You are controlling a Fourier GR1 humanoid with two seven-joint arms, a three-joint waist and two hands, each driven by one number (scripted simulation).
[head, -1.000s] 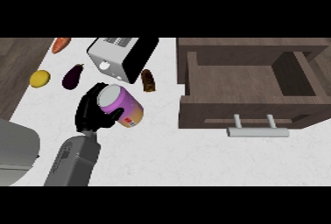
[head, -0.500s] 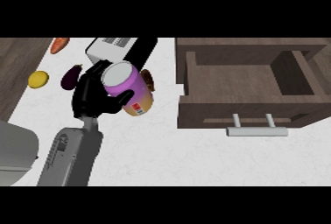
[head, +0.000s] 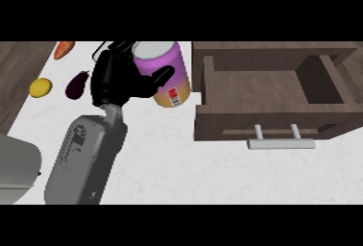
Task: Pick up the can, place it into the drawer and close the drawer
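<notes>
**Can in hand, drawer open and waiting**

On the white counter (head: 212, 178) sits a big brown drawer (head: 269, 117), pulled open so the can can go in. Its grey handle (head: 281, 143) faces the robot, good for a push shut later. The left hand (head: 117, 81) has fingers and thumb wrapped round the purple can (head: 166, 67), tilted, just left of the drawer. It looks ready to go right. An eggplant (head: 77, 84), lemon (head: 40, 87) and carrot (head: 64, 49) lie off to the left.

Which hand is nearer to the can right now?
Left. The left hand is curled round the can, to the left of the open drawer. The right hand does not show in the view.
</notes>
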